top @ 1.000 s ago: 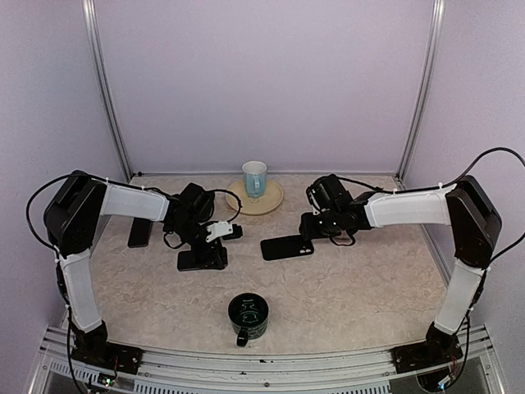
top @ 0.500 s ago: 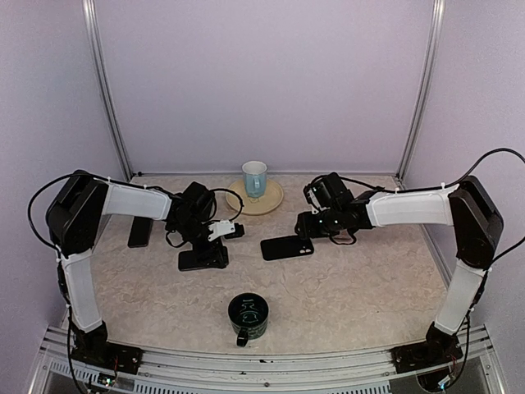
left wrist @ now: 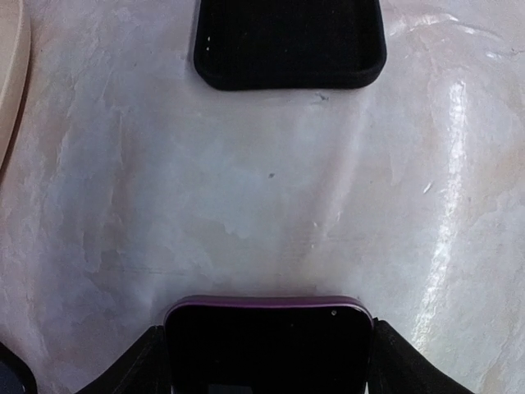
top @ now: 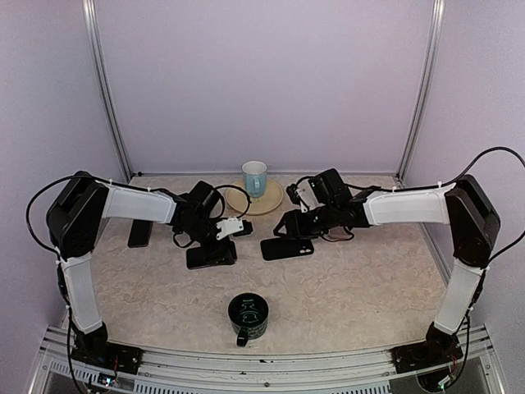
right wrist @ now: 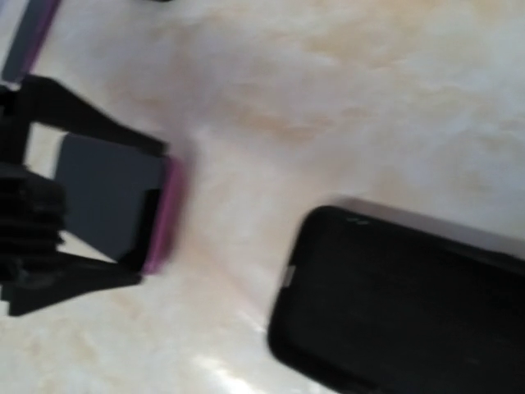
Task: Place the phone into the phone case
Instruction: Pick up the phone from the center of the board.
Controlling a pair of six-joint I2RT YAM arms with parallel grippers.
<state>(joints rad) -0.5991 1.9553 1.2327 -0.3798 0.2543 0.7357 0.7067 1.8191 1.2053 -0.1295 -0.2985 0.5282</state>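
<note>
One grasp made, insertion pending: the left gripper (left wrist: pixel 268 335) clamps the phone (left wrist: pixel 267 357) by its sides, apart from the phone case (left wrist: pixel 289 45); the right gripper (top: pixel 289 223) hovers near the case, jaw spread unreadable.

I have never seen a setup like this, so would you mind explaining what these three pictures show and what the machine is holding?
The machine is a left arm and a right arm, bolted at the near edge of a table. Each ends in a two-finger gripper. The wide picture comes from a fixed camera above and behind the arms. The two close-ups come from small cameras on the wrists.

On the table lie a black phone case, a dark mug, a pale mug standing on a plate, and a dark flat object at the far left.

The left gripper is closed on a phone with a purple edge, which points towards the case. The right gripper hovers by the case's left end. It is open, but I cannot tell how far.
</note>
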